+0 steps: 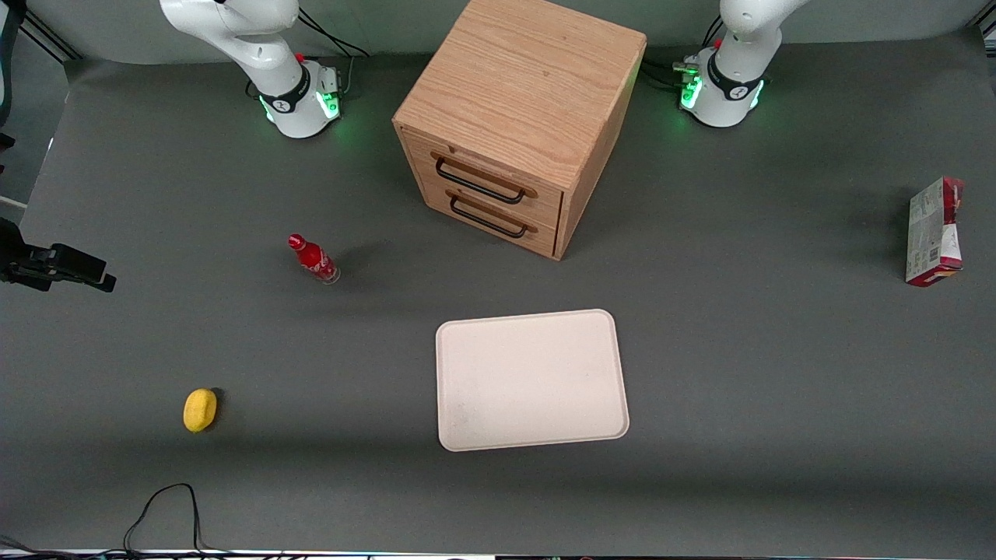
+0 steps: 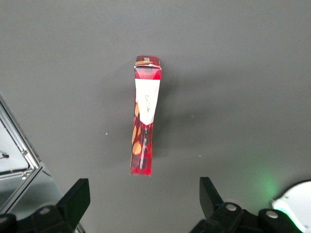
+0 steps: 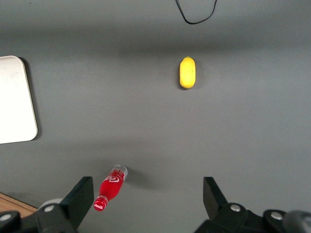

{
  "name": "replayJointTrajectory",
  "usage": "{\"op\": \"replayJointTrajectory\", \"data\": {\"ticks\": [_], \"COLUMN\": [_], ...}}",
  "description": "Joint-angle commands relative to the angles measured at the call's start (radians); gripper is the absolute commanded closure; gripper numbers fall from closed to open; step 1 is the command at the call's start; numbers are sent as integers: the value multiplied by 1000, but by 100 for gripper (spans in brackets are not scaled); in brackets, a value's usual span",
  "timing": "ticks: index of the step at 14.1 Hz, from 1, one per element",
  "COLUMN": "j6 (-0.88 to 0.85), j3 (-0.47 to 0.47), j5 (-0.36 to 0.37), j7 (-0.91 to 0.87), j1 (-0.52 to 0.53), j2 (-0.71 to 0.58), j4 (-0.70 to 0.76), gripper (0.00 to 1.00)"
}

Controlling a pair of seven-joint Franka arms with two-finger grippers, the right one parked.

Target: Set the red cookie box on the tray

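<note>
The red cookie box (image 1: 934,233) stands on a long narrow edge on the grey table, near the table edge at the working arm's end. Its pale printed back faces the front camera. In the left wrist view the box (image 2: 145,116) shows edge-on, with dark red and white print. My left gripper (image 2: 143,201) hangs high above the table, open and empty, with its fingertips (image 2: 77,196) wide apart and the box a little ahead of them. The gripper is out of the front view. The cream-white tray (image 1: 531,315) lies flat in front of the cabinet, nearer the front camera, and also shows in the right wrist view (image 3: 14,99).
A wooden two-drawer cabinet (image 1: 521,117) stands at mid-table between the arm bases. A small red bottle (image 1: 313,259) and a yellow lemon-like object (image 1: 200,410) lie toward the parked arm's end. A black cable (image 1: 163,505) loops near the front edge.
</note>
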Motion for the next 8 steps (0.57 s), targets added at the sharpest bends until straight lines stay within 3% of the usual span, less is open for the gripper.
{"op": "replayJointTrajectory", "data": {"ticks": [1, 5, 8], "j6": [202, 502, 599], "j3": [-13, -13, -13], "j5": [14, 13, 13], "j7": [38, 102, 114], "j1": [35, 99, 113], "j2": [-49, -7, 72], "j4": [-200, -363, -369], "gripper": [0, 0, 0]}}
